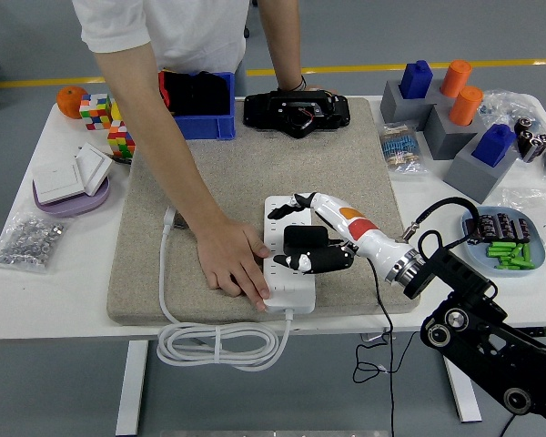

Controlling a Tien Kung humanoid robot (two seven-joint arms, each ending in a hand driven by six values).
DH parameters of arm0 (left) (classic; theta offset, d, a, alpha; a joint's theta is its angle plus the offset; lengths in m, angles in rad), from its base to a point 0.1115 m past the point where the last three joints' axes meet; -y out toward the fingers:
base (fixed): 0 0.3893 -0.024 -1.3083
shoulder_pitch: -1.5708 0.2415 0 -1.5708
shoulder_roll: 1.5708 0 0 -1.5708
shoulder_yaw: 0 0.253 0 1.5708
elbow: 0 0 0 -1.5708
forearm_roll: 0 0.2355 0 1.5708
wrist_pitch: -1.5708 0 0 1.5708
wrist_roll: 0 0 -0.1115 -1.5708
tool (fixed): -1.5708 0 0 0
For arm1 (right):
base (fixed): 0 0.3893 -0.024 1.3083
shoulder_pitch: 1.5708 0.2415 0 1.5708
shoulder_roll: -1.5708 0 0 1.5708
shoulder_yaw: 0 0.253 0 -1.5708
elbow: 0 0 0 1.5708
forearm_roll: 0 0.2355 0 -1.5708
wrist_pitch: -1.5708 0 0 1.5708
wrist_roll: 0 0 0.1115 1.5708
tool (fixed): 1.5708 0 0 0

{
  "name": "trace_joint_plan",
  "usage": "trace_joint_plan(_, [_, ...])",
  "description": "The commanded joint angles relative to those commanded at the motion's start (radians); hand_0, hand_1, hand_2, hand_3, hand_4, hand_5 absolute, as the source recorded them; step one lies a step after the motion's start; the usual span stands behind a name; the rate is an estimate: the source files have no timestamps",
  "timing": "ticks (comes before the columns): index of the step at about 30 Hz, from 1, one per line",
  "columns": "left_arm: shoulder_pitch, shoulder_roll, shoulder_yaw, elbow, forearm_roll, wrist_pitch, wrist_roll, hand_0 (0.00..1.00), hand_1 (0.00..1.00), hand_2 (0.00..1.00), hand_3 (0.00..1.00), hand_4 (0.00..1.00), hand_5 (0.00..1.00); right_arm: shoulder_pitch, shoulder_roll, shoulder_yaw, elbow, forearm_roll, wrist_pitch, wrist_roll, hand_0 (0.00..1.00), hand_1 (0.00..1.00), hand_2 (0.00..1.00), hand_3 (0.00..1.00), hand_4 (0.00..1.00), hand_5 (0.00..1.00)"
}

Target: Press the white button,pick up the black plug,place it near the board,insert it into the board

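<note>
Open around the chunky black plug (305,240) in the long white plastic power strip (287,273), the robot's right hand (317,244) seems to have let go; seating looks finished. A person's hand (229,266) steadies the strip.

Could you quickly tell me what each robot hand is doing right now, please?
Left hand: not in view.
Right hand: open around the black plug, over the white power strip, which a person's hand steadies.

board (288,264) on mat (255,182), coiled cable (220,344) before
</note>
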Motion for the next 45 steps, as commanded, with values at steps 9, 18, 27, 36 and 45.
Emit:
trace_joint_plan(9, [0.0,0.003,0.0,0.0,0.002,0.0,0.002,0.773,0.707,0.661,0.731,0.657,0.526,-0.063,-0.028,0.13,0.017,-0.037,-0.012,0.001,0.744,0.701,0.657,0.64,0.904,0.165])
trace_joint_plan(18, [-0.003,0.009,-0.001,0.0,0.007,0.002,0.001,0.771,0.707,0.661,0.731,0.657,0.526,-0.175,-0.071,0.33,0.016,-0.071,-0.004,-0.078,0.828,0.762,0.712,0.712,0.96,0.272])
trace_joint_plan(27, [-0.006,0.014,0.01,0.0,0.014,0.001,0.004,0.771,0.707,0.662,0.73,0.655,0.527,-0.272,-0.056,0.551,0.026,-0.118,0.003,-0.13,0.904,0.854,0.804,0.797,0.998,0.58])
trace_joint_plan(36, [0.021,0.011,-0.006,0.0,0.037,-0.003,0.001,0.771,0.707,0.661,0.73,0.655,0.531,-0.386,-0.011,0.772,0.065,-0.161,0.004,-0.123,0.903,0.852,0.794,0.794,0.998,0.586])
trace_joint_plan(45, [0.006,0.002,-0.015,0.0,0.028,-0.002,-0.001,0.77,0.707,0.661,0.73,0.653,0.534,-0.42,0.015,0.936,0.101,-0.15,-0.018,-0.081,0.858,0.769,0.706,0.716,0.998,0.573])
